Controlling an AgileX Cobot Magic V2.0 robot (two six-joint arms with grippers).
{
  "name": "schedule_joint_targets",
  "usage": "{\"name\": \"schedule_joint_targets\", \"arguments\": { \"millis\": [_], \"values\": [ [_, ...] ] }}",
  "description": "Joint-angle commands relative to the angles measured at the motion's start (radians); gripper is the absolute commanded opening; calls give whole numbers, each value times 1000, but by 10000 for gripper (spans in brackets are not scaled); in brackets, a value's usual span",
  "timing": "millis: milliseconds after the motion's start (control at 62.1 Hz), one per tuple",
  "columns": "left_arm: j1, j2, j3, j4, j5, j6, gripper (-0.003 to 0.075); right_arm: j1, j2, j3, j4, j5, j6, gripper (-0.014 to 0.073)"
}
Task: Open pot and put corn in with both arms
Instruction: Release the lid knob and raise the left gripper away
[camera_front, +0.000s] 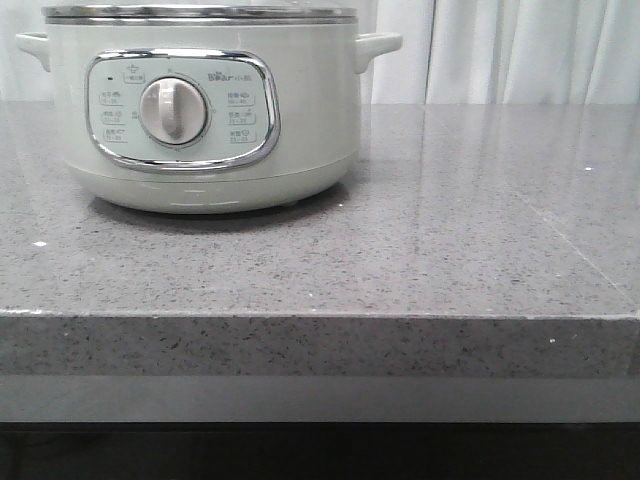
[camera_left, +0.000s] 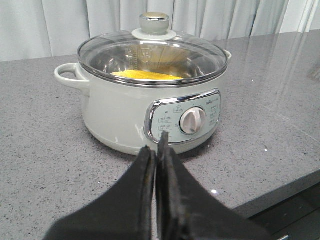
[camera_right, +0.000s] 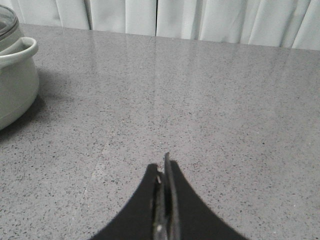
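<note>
Front view: one pot (camera_front: 205, 100) stands on the grey bench (camera_front: 450, 260), left of centre, dial facing the near edge, lid on.

Left wrist view: one corn (camera_left: 145, 75) lies flat inside the pot (camera_left: 125, 112) under the glass lid (camera_left: 152, 55), long axis crosswise. The left claw (camera_left: 157, 160) is pressed together, empty.

Right wrist view: the right claw (camera_right: 164, 175) is pressed together, empty, over bare bench (camera_right: 210, 100).

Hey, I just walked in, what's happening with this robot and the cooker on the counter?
Nothing is being handled right now. The pot sits on the grey counter with its glass lid on, and the corn shows through the glass, already inside. The left gripper and the right gripper are both shut and empty, held away from the pot. It looks like the job is done.
</note>
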Motion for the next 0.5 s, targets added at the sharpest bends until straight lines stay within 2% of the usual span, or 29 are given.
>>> {"name": "schedule_joint_targets", "arguments": {
  "millis": [0, 322, 483],
  "values": [
    [-2, 10, -24, -15, -84, -2, -18, -8, 1, -25, 0, -79, -7, -64],
    [0, 6, -17, 2, -93, -2, -18, -8, 1, -25, 0, -79, -7, -64],
    [103, -69, 72, 27, -177, -2, -18, -8, 1, -25, 0, -78, -7, -64]
  ]
}}
